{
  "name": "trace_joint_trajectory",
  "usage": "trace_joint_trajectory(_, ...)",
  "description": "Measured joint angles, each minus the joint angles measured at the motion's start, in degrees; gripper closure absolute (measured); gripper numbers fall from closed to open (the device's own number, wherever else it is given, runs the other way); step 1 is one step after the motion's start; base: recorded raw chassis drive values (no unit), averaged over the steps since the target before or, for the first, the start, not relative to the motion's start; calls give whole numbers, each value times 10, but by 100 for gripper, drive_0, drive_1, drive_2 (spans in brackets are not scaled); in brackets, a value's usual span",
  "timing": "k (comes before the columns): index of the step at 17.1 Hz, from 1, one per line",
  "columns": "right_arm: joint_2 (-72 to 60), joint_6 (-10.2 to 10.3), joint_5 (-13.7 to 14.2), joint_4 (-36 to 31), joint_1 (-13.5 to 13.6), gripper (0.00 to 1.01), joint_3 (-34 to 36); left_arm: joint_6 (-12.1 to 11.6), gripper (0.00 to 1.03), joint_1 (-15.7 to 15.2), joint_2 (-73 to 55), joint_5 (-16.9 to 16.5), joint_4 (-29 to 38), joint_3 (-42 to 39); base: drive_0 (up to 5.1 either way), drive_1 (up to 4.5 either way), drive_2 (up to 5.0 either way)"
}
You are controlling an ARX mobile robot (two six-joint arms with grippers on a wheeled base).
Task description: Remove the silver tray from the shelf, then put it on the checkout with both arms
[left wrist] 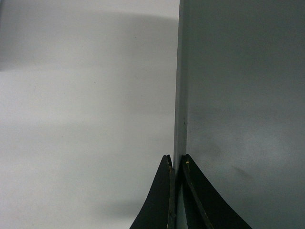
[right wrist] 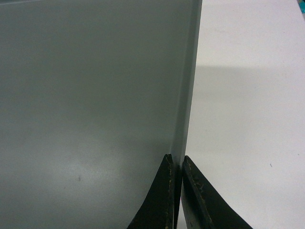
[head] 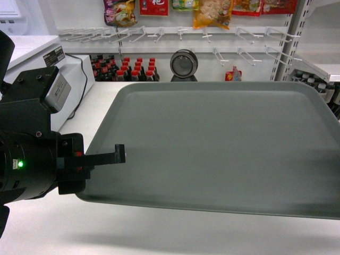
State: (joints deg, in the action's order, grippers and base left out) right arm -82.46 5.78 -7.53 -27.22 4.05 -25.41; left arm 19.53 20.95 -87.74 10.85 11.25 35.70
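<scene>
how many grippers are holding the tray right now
2. The left gripper pinches the tray on its left rim; the right gripper pinches the right rim, seen only in its wrist view, out of the head view.

The silver tray (head: 212,143) looks a smooth, matt grey-green with only a dull sheen. Under it the checkout (head: 159,234) top is plain white, smooth and low in gloss. The left gripper (head: 103,158) housing at nine o'clock reads as matt black hard plastic; its fingers (left wrist: 159,200) look dark and slightly scuffed along the edges. At twelve o'clock hang glossy plastic snack packets (head: 212,11) on glossy white wire hooks (head: 249,33).
</scene>
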Motion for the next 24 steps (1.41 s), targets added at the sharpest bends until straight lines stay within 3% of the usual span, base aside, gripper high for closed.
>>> trace_joint_trajectory(3,0,0,0,-2,0,98,0,3,100,0,2,6,0,0,-1,143,-145)
trace_joint_trajectory(4,0,0,-2,-1,0,98,0,9,100,5,-6,39,9,4,0,0,0)
trace_joint_trajectory(5,-7,0,-35,17,-8,98,-11,9,100,6,-23,74,11,13,0,0,0)
trace_joint_trajectory(6,-21,1,-69,26,-12,98,-29,5,100,0,-40,73,19,21,0,0,0)
trace_joint_trajectory(8,-64,4,-104,45,-19,98,-79,-7,100,-22,-79,51,24,62,0,0,0)
trace_joint_trajectory(10,-113,6,-123,62,-19,98,-134,-27,100,-53,-124,12,25,118,0,0,0)
trace_joint_trajectory(12,-185,6,-140,107,-19,98,-224,-41,100,-87,-188,-43,16,189,0,0,0)
trace_joint_trajectory(13,-278,-10,-146,162,-19,98,-325,-43,100,-101,-263,-69,-23,267,0,0,0)
trace_joint_trajectory(14,-349,-21,-131,183,-18,98,-383,-39,100,-100,-320,-70,-41,309,0,0,0)
trace_joint_trajectory(15,-399,-45,-101,188,-16,98,-398,-25,100,-87,-361,-63,-57,322,0,0,0)
trace_joint_trajectory(16,-422,-66,-61,160,-11,97,-388,4,92,-76,-393,-63,-65,336,0,0,0)
trace_joint_trajectory(17,-423,-106,-62,146,-8,69,-384,43,66,-75,-396,-51,-61,349,0,0,0)
trace_joint_trajectory(18,-419,-114,-63,147,-12,43,-383,57,41,-75,-350,-58,-20,314,0,0,0)
trace_joint_trajectory(20,-418,-114,-63,145,-15,30,-383,60,28,-72,-289,-37,12,277,0,0,0)
trace_joint_trajectory(21,-418,-113,-58,130,-15,29,-381,60,25,-71,-268,-24,24,266,0,0,0)
trace_joint_trajectory(24,-434,-96,19,-84,-10,37,-325,60,16,-70,-206,13,40,242,0,0,0)
